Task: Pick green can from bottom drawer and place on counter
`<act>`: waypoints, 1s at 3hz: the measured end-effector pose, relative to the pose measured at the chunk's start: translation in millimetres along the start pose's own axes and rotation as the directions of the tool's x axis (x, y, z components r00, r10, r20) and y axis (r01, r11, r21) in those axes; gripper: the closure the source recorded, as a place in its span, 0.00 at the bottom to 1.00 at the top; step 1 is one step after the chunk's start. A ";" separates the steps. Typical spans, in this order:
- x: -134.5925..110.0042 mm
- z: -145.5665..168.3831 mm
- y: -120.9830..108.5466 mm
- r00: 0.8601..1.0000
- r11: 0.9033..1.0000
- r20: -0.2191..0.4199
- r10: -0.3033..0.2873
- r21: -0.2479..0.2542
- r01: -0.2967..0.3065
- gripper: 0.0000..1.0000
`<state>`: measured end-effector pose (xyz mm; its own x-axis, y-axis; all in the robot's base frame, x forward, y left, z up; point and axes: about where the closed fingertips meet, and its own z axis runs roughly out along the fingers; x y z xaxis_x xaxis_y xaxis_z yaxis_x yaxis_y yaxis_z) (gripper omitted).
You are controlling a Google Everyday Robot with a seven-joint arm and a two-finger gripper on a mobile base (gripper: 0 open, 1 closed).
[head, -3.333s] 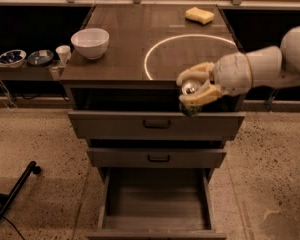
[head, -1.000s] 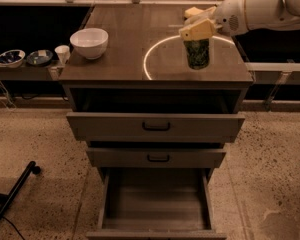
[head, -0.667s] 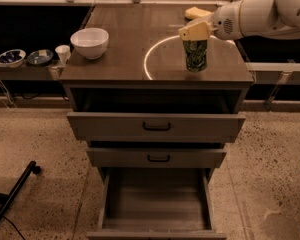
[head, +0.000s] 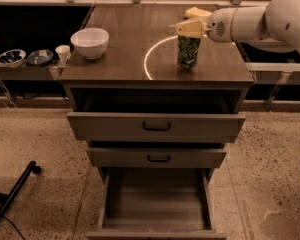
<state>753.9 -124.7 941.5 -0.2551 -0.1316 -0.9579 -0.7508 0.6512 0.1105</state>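
The green can [head: 189,52] stands upright on the counter [head: 120,59], inside the white circle at its right side. My gripper [head: 190,29] reaches in from the right and is opening around the can's top; its pale fingers hide the silver lid. I cannot tell whether the can's base touches the surface or hangs just above it. The bottom drawer [head: 157,204] is pulled out wide below, and its tray holds nothing.
A white bowl [head: 90,42] sits on the counter's left side and a yellow sponge [head: 196,12] at the back right. The two upper drawers [head: 156,126] stand slightly out. A low shelf at the left holds small dishes [head: 12,57] and a cup [head: 63,53]. A black leg [head: 12,199] lies on the floor.
Earlier my gripper held the can in front of the top drawer; it has lifted it onto the counter. In the last second gripper and can shifted slightly left.
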 end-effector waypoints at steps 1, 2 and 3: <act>0.7 4.1 -7.5 1.000 1.000 0.026 -0.018 0.005 0.017 0.60; 0.7 4.2 -7.7 0.999 1.000 0.027 -0.018 0.005 0.018 0.37; 0.7 4.3 -7.7 0.999 1.000 0.027 -0.018 0.005 0.018 0.13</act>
<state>762.1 -126.6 938.8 -0.2250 -0.1235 -0.9665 -0.7523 0.6524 0.0918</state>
